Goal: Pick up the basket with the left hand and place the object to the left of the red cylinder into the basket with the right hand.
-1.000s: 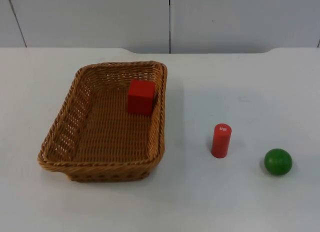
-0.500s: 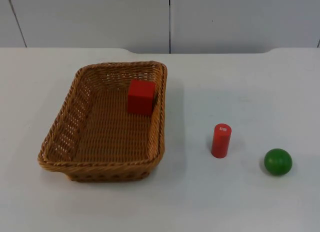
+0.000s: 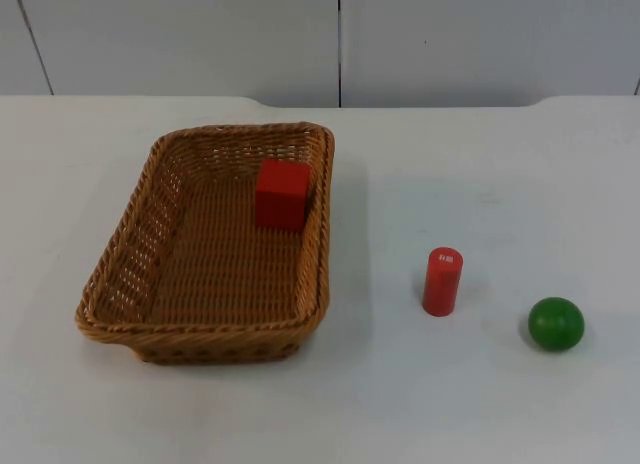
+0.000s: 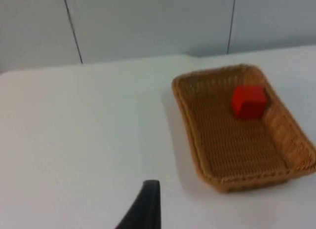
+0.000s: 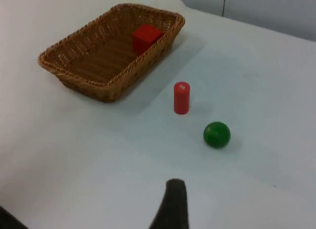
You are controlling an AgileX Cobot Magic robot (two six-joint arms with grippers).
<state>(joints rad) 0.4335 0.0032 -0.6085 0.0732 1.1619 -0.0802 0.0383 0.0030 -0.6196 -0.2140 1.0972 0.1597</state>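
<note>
A brown wicker basket (image 3: 205,331) rests on the white table at the left. A red cube (image 3: 282,192) lies inside it against the far right wall. To the basket's right a red cylinder (image 3: 441,281) stands upright. The left wrist view has the basket (image 4: 186,121) and cube (image 4: 249,101) some way ahead of my left gripper (image 4: 146,205), which is moving over bare table. My right gripper (image 5: 172,203) is moving, still well short of the cylinder (image 5: 181,97), with the basket (image 5: 74,79) and cube (image 5: 146,37) beyond.
A green ball (image 3: 555,323) lies to the right of the cylinder, nearer the front edge; the right wrist view has the ball (image 5: 216,134) closest to that gripper. The grey partition wall (image 3: 340,39) closes the table's far side.
</note>
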